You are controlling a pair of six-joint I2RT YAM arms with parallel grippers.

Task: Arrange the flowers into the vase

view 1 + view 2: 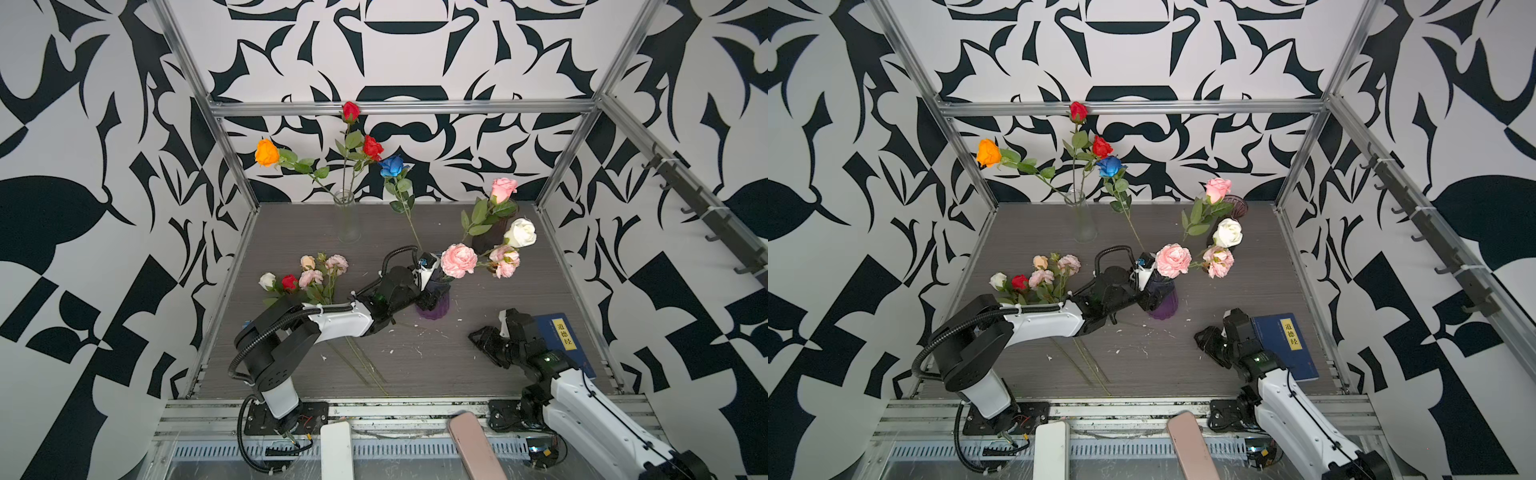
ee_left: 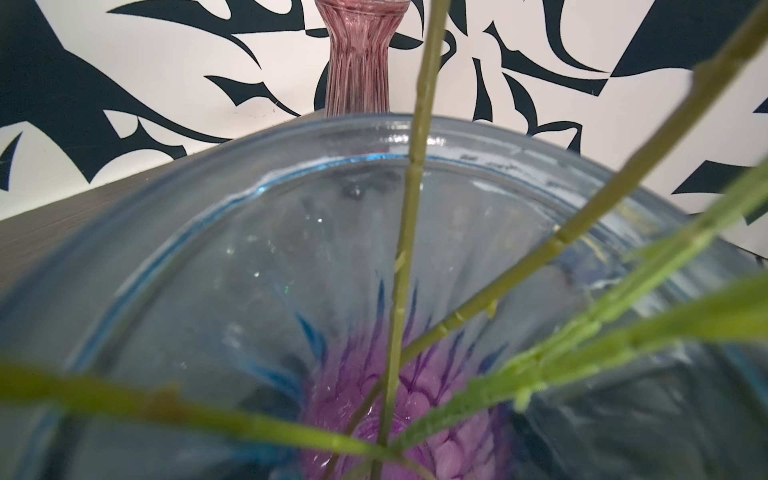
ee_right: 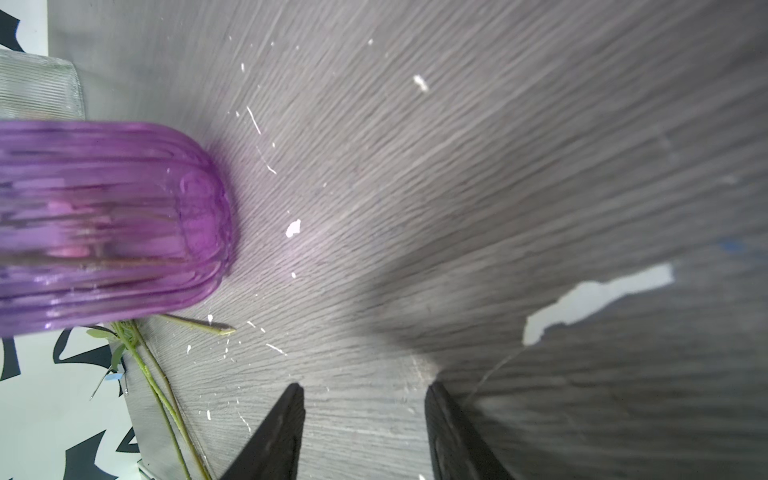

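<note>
Left gripper (image 1: 432,291) at the purple vase (image 1: 434,311); right gripper (image 3: 365,384) empty.
Nearest you, the right gripper hangs low over the table (image 3: 457,166) beside the blue book (image 1: 561,345), fingers (image 3: 286,415) well apart with nothing between them. Loose flowers (image 1: 309,276) lie at the left, their stems running under the left arm. Mid-table, the left gripper sits at the purple vase's mouth among the stems (image 2: 399,291) of blue, white and pink blooms. Its fingers are wide apart, but you cannot tell whether they hold anything. At the back, the clear vase (image 1: 347,220) holds an orange rose (image 1: 267,152) and two red roses (image 1: 372,147).
</note>
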